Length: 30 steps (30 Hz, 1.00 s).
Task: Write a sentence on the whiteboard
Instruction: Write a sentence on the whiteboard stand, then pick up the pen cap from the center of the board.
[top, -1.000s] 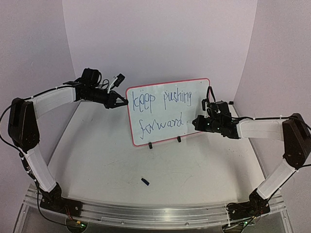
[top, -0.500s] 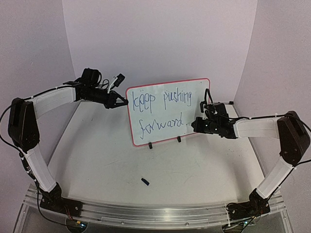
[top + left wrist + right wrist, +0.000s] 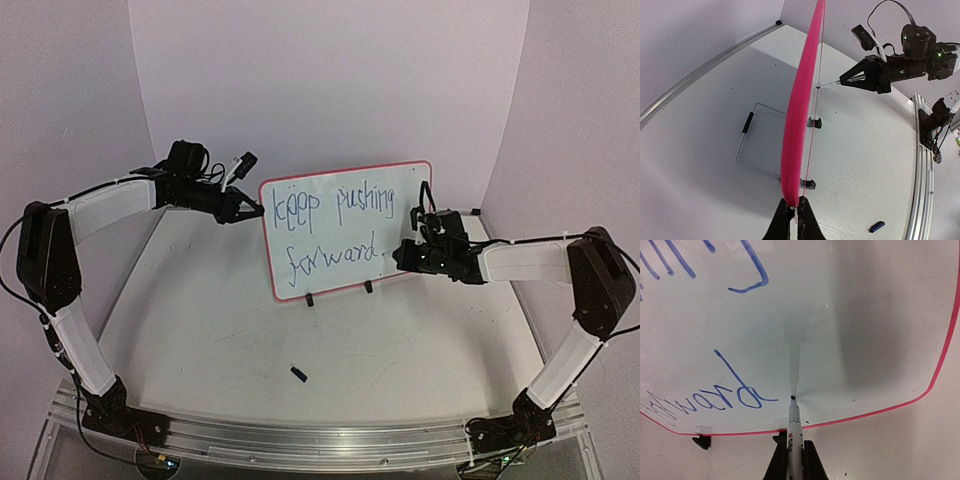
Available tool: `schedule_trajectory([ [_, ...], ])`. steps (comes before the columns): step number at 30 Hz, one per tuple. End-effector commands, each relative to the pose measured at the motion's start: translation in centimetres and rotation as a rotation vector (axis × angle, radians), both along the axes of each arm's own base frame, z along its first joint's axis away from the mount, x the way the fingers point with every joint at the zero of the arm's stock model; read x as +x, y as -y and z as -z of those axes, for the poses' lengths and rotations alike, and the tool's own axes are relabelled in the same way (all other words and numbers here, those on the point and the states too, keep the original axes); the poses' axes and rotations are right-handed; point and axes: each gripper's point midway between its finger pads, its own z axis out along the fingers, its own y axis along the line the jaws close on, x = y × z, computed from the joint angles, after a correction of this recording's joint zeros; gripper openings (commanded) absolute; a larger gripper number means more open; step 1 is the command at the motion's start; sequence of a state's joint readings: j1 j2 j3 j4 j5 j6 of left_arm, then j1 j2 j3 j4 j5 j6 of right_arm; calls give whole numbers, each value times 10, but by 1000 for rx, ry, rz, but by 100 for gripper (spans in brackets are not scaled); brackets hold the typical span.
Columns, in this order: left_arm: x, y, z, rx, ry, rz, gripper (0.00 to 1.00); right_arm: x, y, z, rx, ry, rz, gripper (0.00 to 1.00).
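The whiteboard (image 3: 405, 200) stands upright on the table, red-pink rim all round. The sentence (image 3: 330, 260), in blue, reads "keep pushing" over "forward". My left gripper (image 3: 258, 211) is shut on the board's left edge; the left wrist view shows its tips (image 3: 795, 204) pinching the pink rim (image 3: 800, 110). My right gripper (image 3: 400, 252) is shut on a white marker (image 3: 795, 432). The marker's tip touches the board (image 3: 865, 315) just right of the last letter of "forward" (image 3: 735, 390), near the lower rim.
A small dark blue marker cap (image 3: 299, 374) lies on the table in front of the board. Two black clip feet (image 3: 310, 298) and a wire stand (image 3: 747, 145) hold the board up. Curved walls close in behind and beside it.
My right gripper has edged left and slightly up with the marker, closer to the board. The left gripper and the board have not moved.
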<state>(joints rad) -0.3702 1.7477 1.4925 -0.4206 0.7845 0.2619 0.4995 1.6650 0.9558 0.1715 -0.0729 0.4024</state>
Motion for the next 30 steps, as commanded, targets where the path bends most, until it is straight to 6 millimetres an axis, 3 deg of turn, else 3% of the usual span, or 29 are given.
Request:
schedule_trajectory([
  [1,-12,5,17,51,-65,21,0,15,-1,-16,21,51,28,0],
  [14,-12,5,15,46,-66,18,0,-22,20,-70,77,148,35,0],
  [21,-11,4,14,44,-72,5,9,-35,35,-89,68,213,63,0],
  [30,-8,1,16,50,-74,-15,24,-39,43,-97,71,239,92,0],
])
